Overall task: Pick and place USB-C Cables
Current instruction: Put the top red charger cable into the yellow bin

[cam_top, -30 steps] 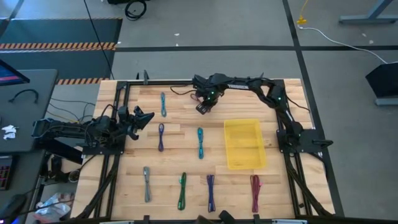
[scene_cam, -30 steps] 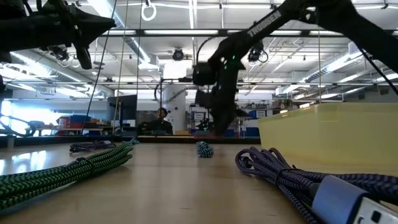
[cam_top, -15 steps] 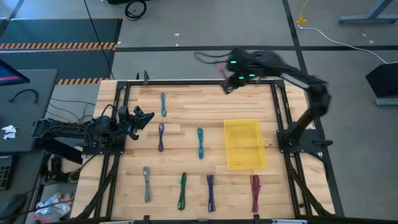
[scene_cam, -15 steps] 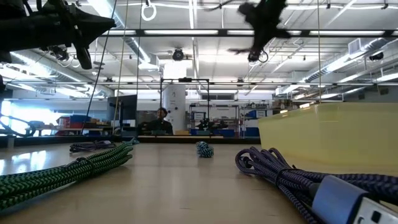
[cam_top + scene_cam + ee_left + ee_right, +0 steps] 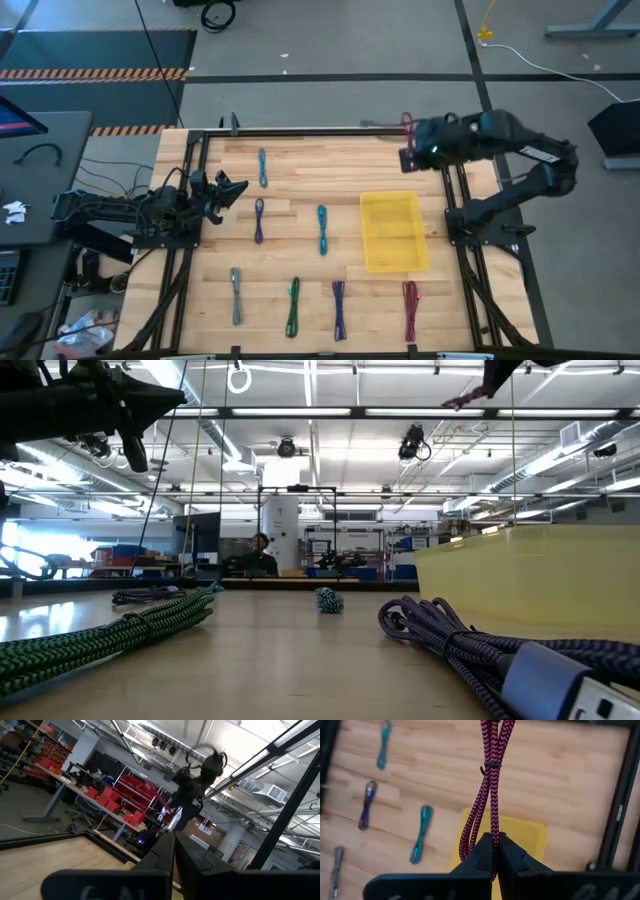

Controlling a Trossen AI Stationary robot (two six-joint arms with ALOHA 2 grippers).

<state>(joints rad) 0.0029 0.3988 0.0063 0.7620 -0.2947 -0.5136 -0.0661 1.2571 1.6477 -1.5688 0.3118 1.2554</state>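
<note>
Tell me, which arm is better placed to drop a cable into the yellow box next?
The right. Its tool is shut on a maroon-red cable, raised just beyond the yellow bin. The left tool waits at the table's left edge, shut and empty.

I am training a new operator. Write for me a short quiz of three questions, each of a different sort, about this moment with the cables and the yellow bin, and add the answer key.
1. True or false: the right gripper is shut on a maroon-red cable.
2. Multiple choice: where is the left gripper? A) over the yellow bin B) at the table's left edge, holding nothing C) over the grey cable
3. Fill in: in the high view, the cable lying nearest the bin's left side is ____ in colour.

Key: 1 true; 2 B; 3 teal
</note>
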